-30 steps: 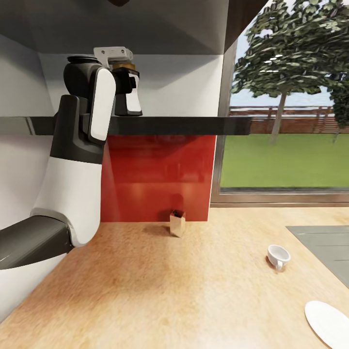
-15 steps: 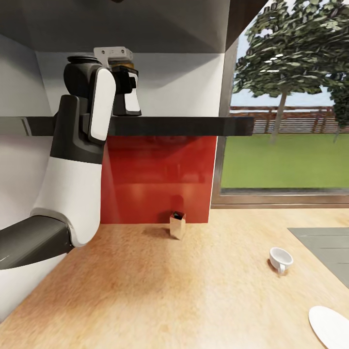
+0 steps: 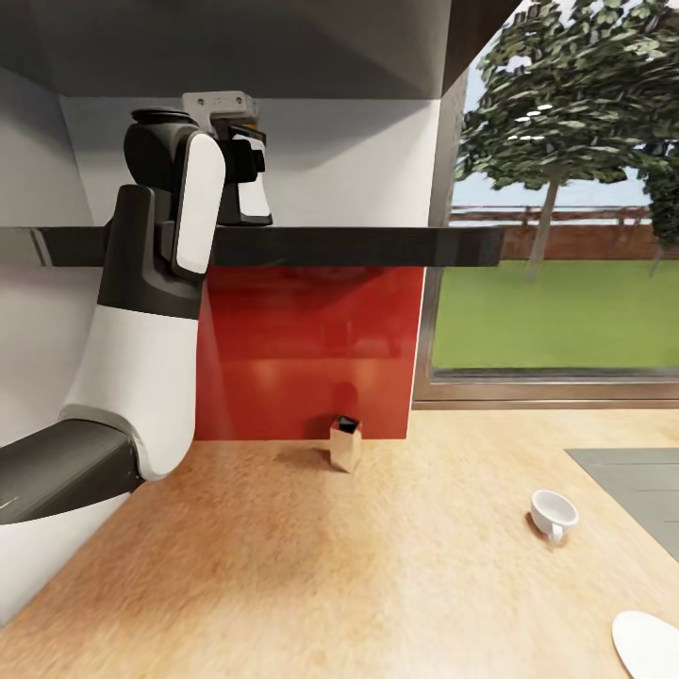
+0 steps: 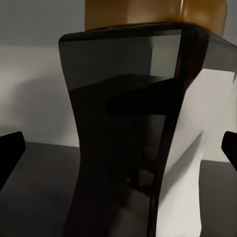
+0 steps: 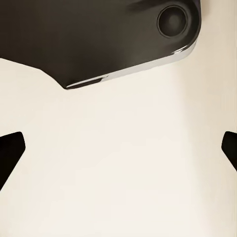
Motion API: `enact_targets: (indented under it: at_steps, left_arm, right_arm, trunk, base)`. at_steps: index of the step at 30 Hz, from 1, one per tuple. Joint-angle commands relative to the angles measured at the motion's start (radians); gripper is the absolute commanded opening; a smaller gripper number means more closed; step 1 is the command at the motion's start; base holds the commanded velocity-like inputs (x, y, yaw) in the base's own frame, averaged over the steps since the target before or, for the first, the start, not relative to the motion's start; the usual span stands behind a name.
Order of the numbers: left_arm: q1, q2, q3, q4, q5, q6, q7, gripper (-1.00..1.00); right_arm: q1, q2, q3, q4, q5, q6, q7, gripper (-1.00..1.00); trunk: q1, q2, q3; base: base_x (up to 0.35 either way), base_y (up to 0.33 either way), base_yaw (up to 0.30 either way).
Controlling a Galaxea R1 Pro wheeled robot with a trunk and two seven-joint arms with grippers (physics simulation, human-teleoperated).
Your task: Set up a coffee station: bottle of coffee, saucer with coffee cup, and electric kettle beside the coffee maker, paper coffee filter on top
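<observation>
The bottle of coffee (image 3: 251, 184), a dark jar with a yellow lid and white label, stands on the dark kitchen shelf (image 3: 358, 247). My raised left arm reaches up to it. Seen close in the left wrist view, the bottle (image 4: 133, 138) stands between the spread fingers of my left gripper (image 4: 118, 148), which is open. The coffee cup (image 3: 554, 513) lies on the wood-grain kitchen countertop (image 3: 283, 575), and the saucer (image 3: 651, 643) is cut off by the picture's lower right corner. My right gripper (image 5: 118, 148) is open over a pale surface. The coffee maker, paper coffee filter and electric kettle are out of view.
A small tan box with a dark top (image 3: 346, 441) stands against the red backsplash (image 3: 311, 349). The grey sink (image 3: 637, 481) is inset at the right. A large window (image 3: 566, 236) lies beyond it. A white wall closes the left side.
The camera has turned slightly, so the cup and saucer sit further right and lower in the picture. My left arm stays at the bottle on the shelf.
</observation>
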Motion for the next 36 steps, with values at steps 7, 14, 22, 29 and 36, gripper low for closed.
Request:
enact_targets:
  at_steps: [7, 14, 22, 29, 36]
  left_arm:
    - [-0.001, 0.0, -0.001, 0.0, 0.01, 0.002, 0.005, 1.0]
    - [-0.001, 0.0, -0.001, 0.001, 0.011, 0.002, 0.001, 1.0]
    - [-0.001, 0.0, 0.0, 0.001, 0.028, 0.002, -0.034, 1.0]
    - [-0.001, 0.0, 0.001, 0.001, 0.03, 0.002, -0.036, 1.0]
    - [-0.001, 0.0, 0.001, 0.002, 0.03, 0.002, -0.037, 1.0]
  right_arm:
    - [0.0, 0.0, -0.008, -0.001, 0.003, -0.003, 0.006, 1.0]
    - [0.0, 0.0, -0.008, -0.001, 0.003, -0.003, 0.006, 1.0]
    - [0.0, 0.0, -0.008, -0.001, 0.003, -0.003, 0.006, 1.0]
    - [0.0, 0.0, -0.008, -0.001, 0.003, -0.003, 0.006, 1.0]
    - [0.0, 0.0, -0.008, -0.001, 0.003, -0.003, 0.006, 1.0]
  trunk:
    - [0.0, -0.001, -0.001]
    - [0.0, -0.001, -0.001]
    - [0.0, -0.001, -0.001]
    - [0.0, -0.001, -0.001]
    - [0.0, -0.001, -0.001]
  base:
    - [0.009, 0.0, 0.0]
    - [0.0, 0.0, 0.0]
    - [0.0, 0.0, 0.0]
    - [0.005, 0.0, 0.0]
    - [0.092, 0.0, 0.0]
